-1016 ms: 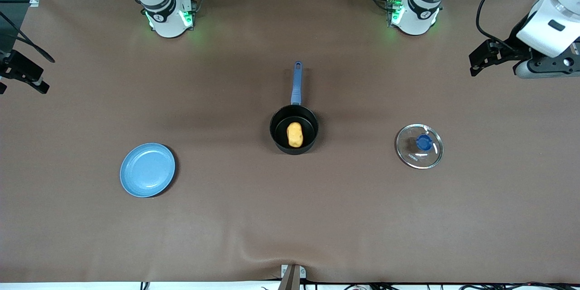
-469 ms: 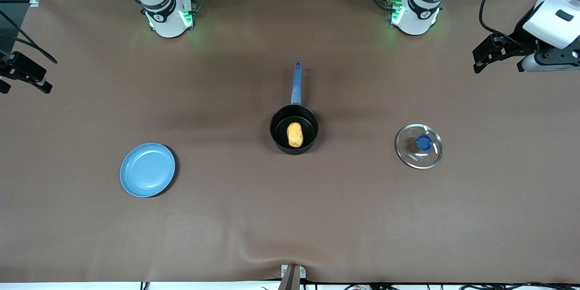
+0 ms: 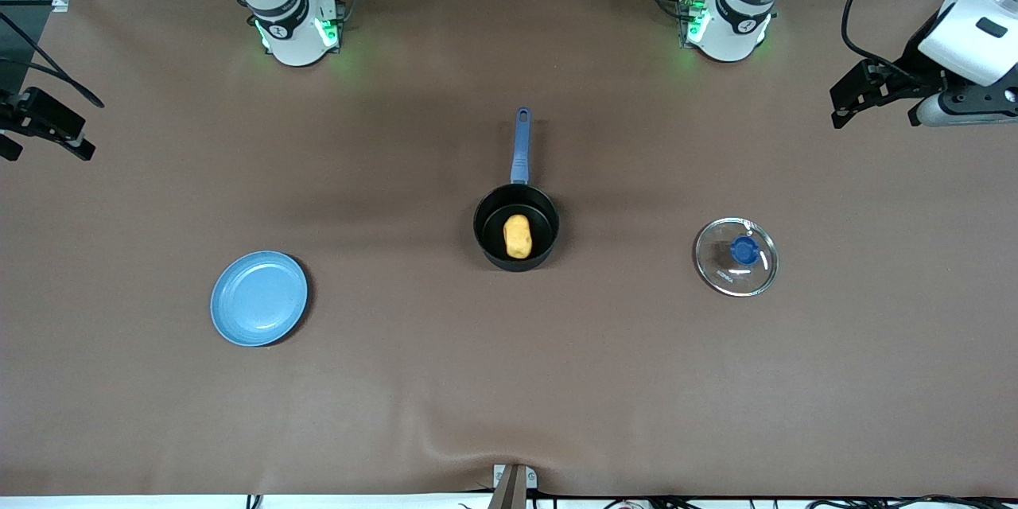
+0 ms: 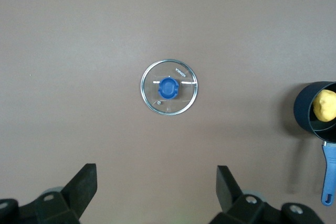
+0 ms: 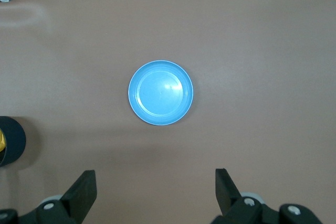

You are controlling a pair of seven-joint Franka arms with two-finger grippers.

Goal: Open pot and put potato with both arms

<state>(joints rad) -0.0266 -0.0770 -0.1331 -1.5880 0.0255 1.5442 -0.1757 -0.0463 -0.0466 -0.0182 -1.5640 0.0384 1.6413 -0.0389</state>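
Now potato (image 3: pixel 517 235) in pot (image 3: pixel 516 254) — lid (image 3: pixel 736 257) beside, on table.

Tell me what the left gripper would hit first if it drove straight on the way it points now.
Probably bare table. The left gripper hangs open and empty, pointing down; the lid lies just off that line, so it would likely be missed, though depth is hard to judge.

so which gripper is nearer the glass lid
Left. The left gripper hangs open at its own end of the table, the lid lying nearby; the right gripper, also open, is at the table's right-arm end.
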